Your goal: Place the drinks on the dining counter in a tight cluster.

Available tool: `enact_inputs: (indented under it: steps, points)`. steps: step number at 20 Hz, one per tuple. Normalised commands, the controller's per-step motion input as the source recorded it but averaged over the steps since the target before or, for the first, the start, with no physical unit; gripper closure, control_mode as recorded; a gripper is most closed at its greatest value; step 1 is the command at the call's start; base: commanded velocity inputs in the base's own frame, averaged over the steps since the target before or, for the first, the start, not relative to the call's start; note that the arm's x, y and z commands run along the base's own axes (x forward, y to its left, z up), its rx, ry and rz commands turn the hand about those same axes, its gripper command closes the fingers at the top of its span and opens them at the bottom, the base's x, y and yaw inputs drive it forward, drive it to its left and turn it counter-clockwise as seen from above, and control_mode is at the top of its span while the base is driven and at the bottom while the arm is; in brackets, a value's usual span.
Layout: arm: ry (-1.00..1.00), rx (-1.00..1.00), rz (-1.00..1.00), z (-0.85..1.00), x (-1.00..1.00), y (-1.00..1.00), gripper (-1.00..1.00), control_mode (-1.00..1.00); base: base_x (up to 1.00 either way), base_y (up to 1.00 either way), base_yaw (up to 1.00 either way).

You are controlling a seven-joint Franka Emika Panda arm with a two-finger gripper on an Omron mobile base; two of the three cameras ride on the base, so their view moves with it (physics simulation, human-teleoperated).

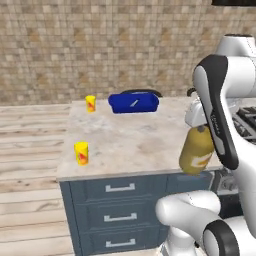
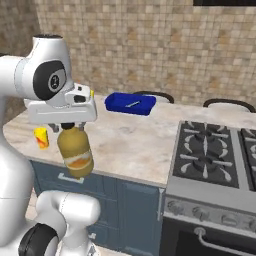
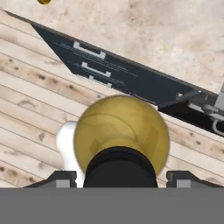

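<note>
I had the tool (image 2: 73,126) clamped on the amber bottle's (image 2: 75,152) neck, carrying it in the air at the counter's (image 1: 130,145) near edge; next it called for setting down farther in.

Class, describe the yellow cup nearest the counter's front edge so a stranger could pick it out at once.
Start at the island counter with the beige marbled top and dark blue drawers. Look to its front left corner in the left base view: the small yellow cup stands there alone. Unlike the other yellow cup near the blue container, it sits by the front edge.
</note>
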Motion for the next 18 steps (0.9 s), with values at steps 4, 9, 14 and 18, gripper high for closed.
enact_inputs:
  steps: [4, 9, 14, 18]
  points:
    - [0.00, 0.00, 0.00, 0.00, 0.00, 0.00, 1.00, 1.00, 0.60, 0.95, -0.29]
    - [0.00, 0.00, 0.00, 0.00, 0.00, 0.00, 1.00, 1.00, 0.39, 0.64, -0.30]
    - [0.00, 0.00, 0.00, 0.00, 0.00, 0.00, 1.00, 1.00, 0.05, 0.04, 0.00]
    - [0.00, 0.00, 0.00, 0.00, 0.00, 0.00, 1.00, 1.00, 0.00, 0.00, 0.00]
